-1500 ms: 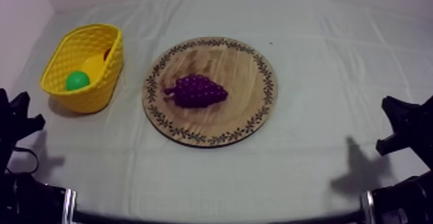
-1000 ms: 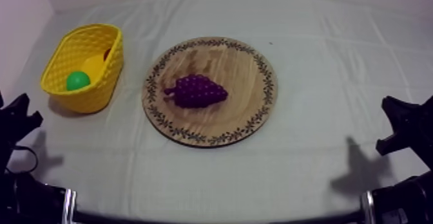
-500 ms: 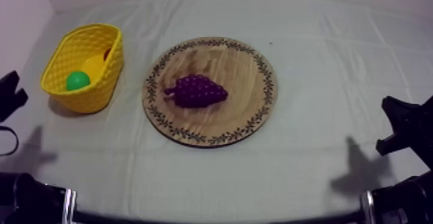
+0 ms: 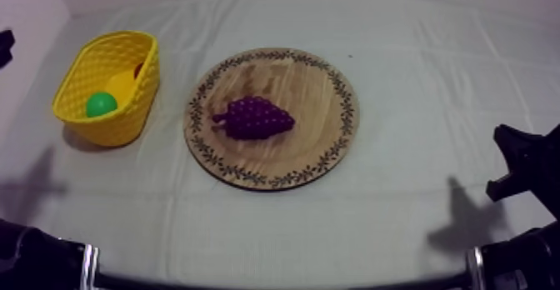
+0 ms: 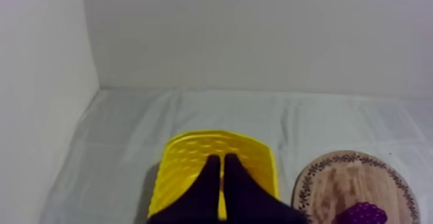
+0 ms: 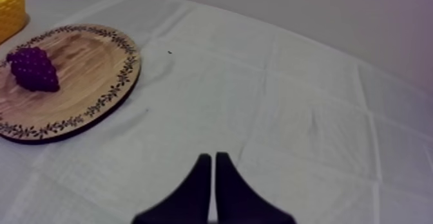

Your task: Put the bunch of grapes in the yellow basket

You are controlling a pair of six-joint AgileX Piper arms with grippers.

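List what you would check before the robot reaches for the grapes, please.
1. Bunch of grapes lies on the wooden board: ok.
2. Nothing lies on or against the grapes: ok.
3. Yellow basket stands open side up, apart from the board: ok.
4. Room in the basket: it holds a green round toy, with space beside it: ok.
5. Left hand holds nothing, near the basket: ok.
6. Right hand holds nothing, over bare cloth: ok.
7. A hand open and ready to grasp: not ok, both have their fingers together.
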